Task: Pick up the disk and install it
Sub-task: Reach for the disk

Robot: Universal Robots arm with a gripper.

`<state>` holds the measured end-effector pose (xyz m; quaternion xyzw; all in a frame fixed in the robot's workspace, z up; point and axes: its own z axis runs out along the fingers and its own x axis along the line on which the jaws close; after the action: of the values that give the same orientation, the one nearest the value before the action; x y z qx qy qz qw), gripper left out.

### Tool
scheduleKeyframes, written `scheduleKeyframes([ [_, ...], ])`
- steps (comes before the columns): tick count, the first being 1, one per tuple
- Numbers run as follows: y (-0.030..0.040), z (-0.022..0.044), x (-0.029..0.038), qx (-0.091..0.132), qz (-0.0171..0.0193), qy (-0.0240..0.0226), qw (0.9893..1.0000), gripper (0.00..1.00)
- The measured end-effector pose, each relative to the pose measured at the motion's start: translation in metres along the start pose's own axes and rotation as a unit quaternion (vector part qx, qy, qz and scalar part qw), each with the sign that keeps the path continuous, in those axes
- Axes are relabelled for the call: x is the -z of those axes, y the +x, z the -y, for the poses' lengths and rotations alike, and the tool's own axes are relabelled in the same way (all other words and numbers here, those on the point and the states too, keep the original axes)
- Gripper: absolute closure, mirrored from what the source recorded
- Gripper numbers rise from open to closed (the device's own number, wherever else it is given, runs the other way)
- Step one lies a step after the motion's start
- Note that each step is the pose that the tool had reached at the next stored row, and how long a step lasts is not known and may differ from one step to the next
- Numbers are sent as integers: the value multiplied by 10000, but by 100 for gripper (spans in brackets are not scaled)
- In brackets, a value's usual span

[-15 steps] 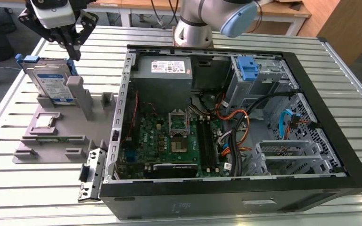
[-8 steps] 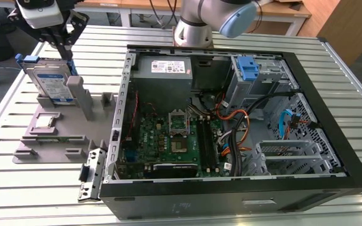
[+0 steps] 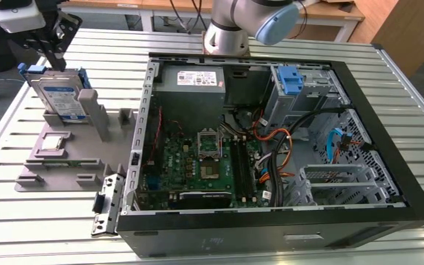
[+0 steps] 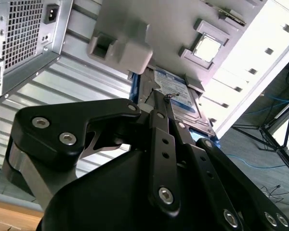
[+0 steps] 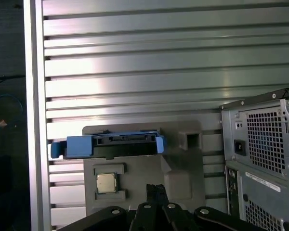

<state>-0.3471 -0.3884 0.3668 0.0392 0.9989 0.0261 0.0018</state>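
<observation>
On a slatted aluminium table (image 3: 50, 221) with wooden benches (image 3: 411, 27) behind it, the arm's gripper (image 3: 53, 61) hangs just above the disk (image 3: 59, 96), its black fingers drawn close together and holding nothing. The disk stands upright on edge in a grey fixture (image 3: 72, 160) at the exterior view's left, its blue carrier frame showing along the top edge in the first wrist view (image 5: 111, 144). A small square chip (image 3: 52, 143) sits in a recess of the same fixture (just beside the disk's slot). Near the fixture, toward the exterior view's right, lies an open computer case (image 3: 388, 154), motherboard and cables exposed, with a grey power supply (image 3: 194, 80) at its far end.
</observation>
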Motion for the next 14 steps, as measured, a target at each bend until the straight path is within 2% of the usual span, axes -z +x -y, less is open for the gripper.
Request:
scheduleKeyframes([
  [4, 148, 12, -2, -5, 1, 0, 10000, 90],
  [7, 224, 18, -3, -8, 0, 0, 10000, 90],
  [14, 263, 21, -3, -9, 1, 0, 10000, 90],
])
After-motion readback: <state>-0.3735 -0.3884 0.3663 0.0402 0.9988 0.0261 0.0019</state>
